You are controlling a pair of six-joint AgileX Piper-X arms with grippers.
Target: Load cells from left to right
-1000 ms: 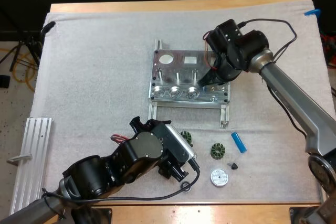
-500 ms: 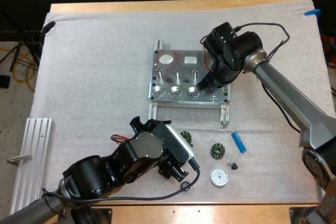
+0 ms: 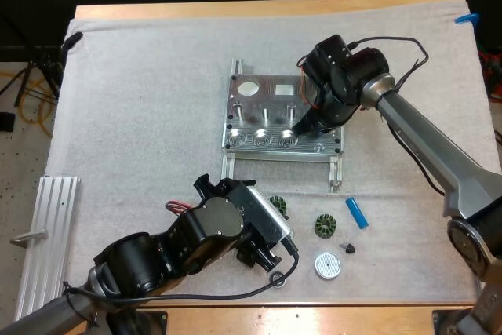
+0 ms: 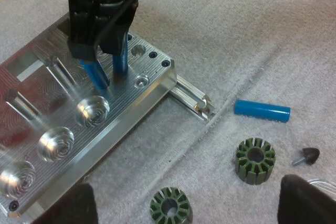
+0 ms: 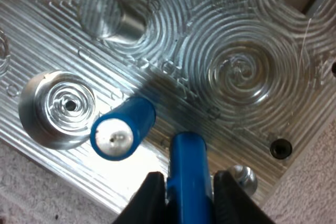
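The white mat point(image 3: 141, 100) covers most of the tabletop point(image 3: 259, 7), with wide bare room on its far and left parts. A ribbed metal rail point(image 3: 47, 233) lies at the near left edge, long axis running near to far.

The metal fixture point(image 3: 259, 96) sits mid-mat. Its near row of three round pockets point(image 4: 55, 142) holds nothing, and a round hole and a rectangular cutout lie in its far part.

The left claw point(image 3: 251, 229) hovers over the mat near the fixture, its fingers spread wide and clear of everything. The right claw point(image 3: 306, 125) is over the fixture's right near corner, pinching a blue piece point(image 5: 189, 174) that points down at the plate. Just left of it a standing blue cylinder point(image 5: 125, 129) leans a little off upright. Its lower end is on the plate beside the rightmost pocket point(image 5: 56, 109), not in it. I cannot tell whether the claw grips it too.

A loose blue cylinder point(image 3: 357, 213) lies flat on the mat, near and right of the fixture, long axis slanting from far left to near right. Two green toothed rings point(image 3: 325, 226), a white disc point(image 3: 328, 265) and a small dark cone point(image 3: 348, 248) lie close by, apart from one another.
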